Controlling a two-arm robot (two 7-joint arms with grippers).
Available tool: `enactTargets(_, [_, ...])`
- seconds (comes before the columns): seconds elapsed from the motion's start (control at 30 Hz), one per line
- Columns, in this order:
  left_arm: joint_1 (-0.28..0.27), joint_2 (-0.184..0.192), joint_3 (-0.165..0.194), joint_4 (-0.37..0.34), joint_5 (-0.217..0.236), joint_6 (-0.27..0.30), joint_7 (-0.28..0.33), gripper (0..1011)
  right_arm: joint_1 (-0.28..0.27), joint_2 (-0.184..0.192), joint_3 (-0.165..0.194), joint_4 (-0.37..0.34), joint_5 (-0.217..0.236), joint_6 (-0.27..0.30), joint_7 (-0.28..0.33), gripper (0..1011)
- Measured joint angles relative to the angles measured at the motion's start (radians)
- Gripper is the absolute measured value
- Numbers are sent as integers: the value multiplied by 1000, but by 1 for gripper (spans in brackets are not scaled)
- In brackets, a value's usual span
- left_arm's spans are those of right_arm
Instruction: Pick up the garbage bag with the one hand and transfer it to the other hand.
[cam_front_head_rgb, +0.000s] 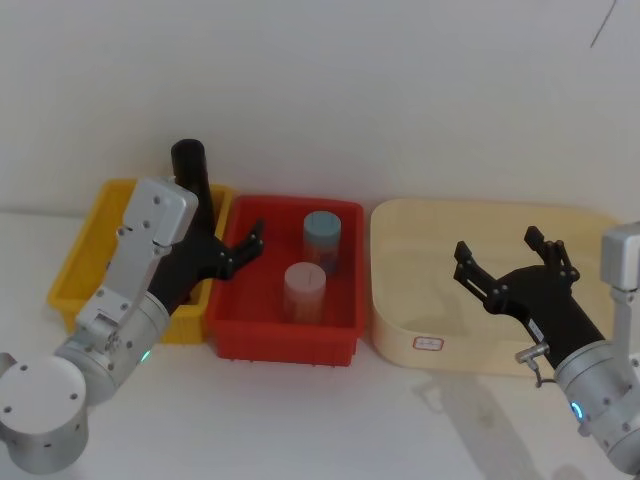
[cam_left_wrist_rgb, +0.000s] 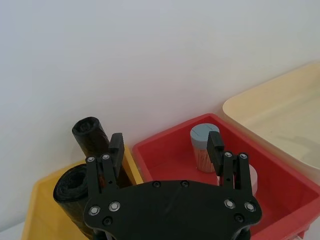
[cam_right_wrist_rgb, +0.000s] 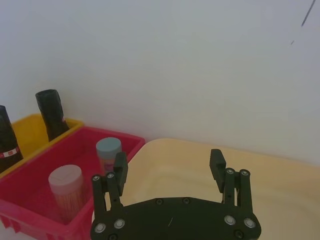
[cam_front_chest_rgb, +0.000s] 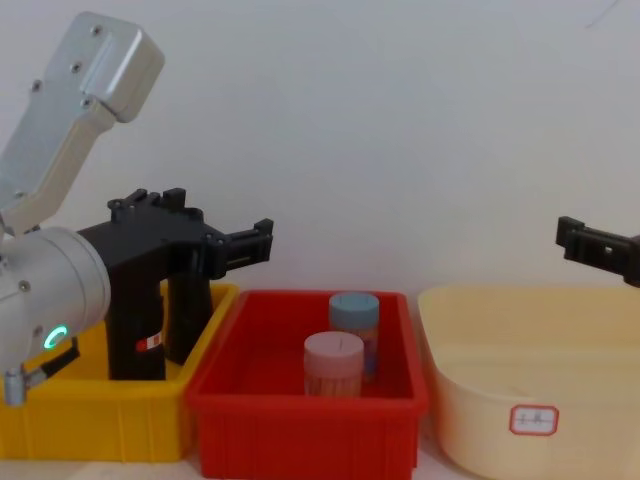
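The garbage bag (cam_front_chest_rgb: 133, 325), a black roll with a small red-and-white label, stands upright in the yellow bin (cam_front_chest_rgb: 100, 420). It also appears in the left wrist view (cam_left_wrist_rgb: 73, 188) and at the edge of the right wrist view (cam_right_wrist_rgb: 5, 134). My left gripper (cam_front_head_rgb: 236, 250) hovers open above the border between the yellow and red bins, a little above and beside the roll, holding nothing (cam_left_wrist_rgb: 166, 145). A taller black roll (cam_front_head_rgb: 190, 166) leans behind it. My right gripper (cam_front_head_rgb: 498, 246) hangs open and empty over the cream tray (cam_front_head_rgb: 400, 330).
The red bin (cam_front_head_rgb: 280, 340) holds a blue-lidded canister (cam_front_head_rgb: 322, 240) and a pink-lidded one (cam_front_head_rgb: 304, 290). The three containers stand side by side against a white wall. White tabletop lies in front of them.
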Motion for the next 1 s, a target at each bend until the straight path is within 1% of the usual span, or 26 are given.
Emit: enactTargets(1.0, [0,0,0,0,0,0,0,1001,0,0,0,0,0,0,0,1001])
